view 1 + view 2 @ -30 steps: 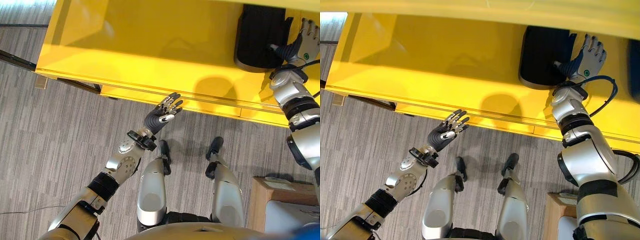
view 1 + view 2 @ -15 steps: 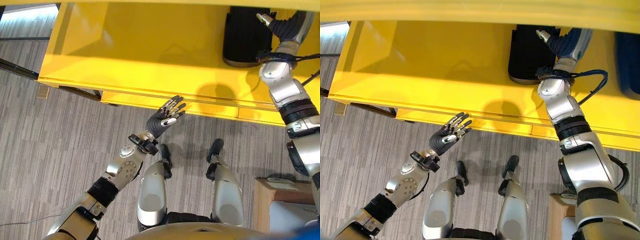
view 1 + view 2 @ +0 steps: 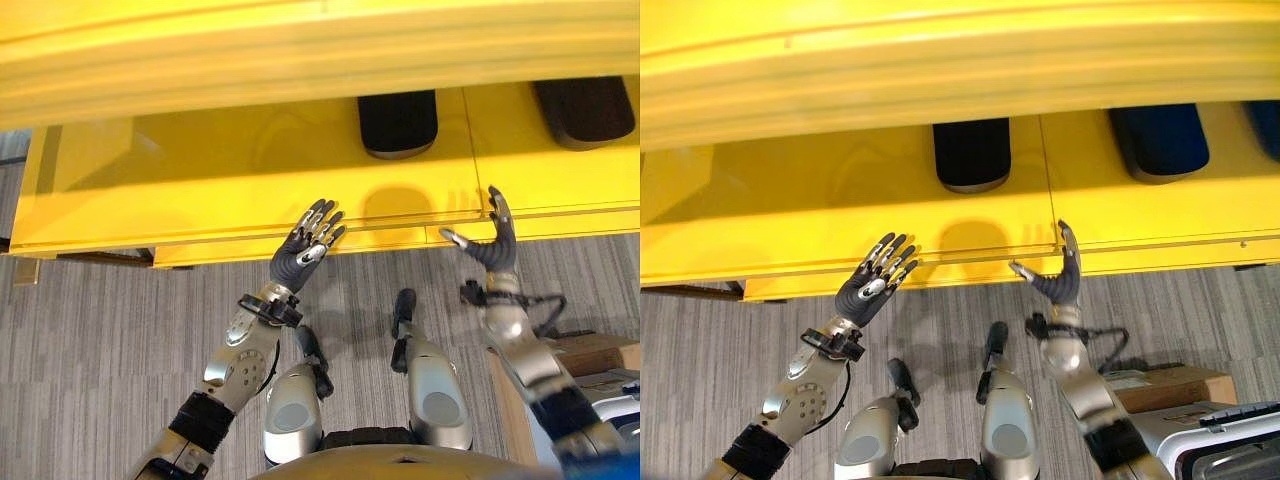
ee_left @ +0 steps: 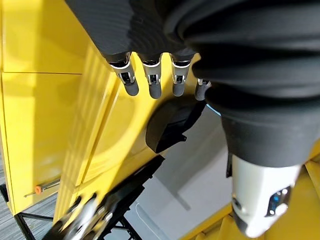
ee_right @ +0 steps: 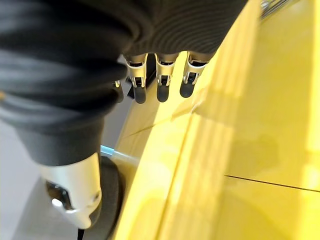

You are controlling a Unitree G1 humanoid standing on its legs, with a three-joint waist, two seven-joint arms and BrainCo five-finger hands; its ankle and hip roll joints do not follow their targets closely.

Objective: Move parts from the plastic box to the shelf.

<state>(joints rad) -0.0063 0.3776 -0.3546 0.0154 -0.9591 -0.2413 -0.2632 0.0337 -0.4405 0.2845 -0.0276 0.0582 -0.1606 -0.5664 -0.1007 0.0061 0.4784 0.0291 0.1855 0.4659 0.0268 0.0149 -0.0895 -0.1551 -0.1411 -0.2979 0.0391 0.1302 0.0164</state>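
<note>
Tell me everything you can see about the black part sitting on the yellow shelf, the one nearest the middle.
The black part is a dark, matte, rounded-end hollow piece that looks like plastic or rubber. It lies flat on the yellow shelf, its far end hidden under the shelf level above, just left of a seam in the shelf surface. Nothing touches it: the right robot hand and the left robot hand are open near the shelf's front edge.

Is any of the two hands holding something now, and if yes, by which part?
Nothing is held. The left hand and the right hand are both open and empty in front of the yellow shelf; the black parts lie on it untouched.
</note>
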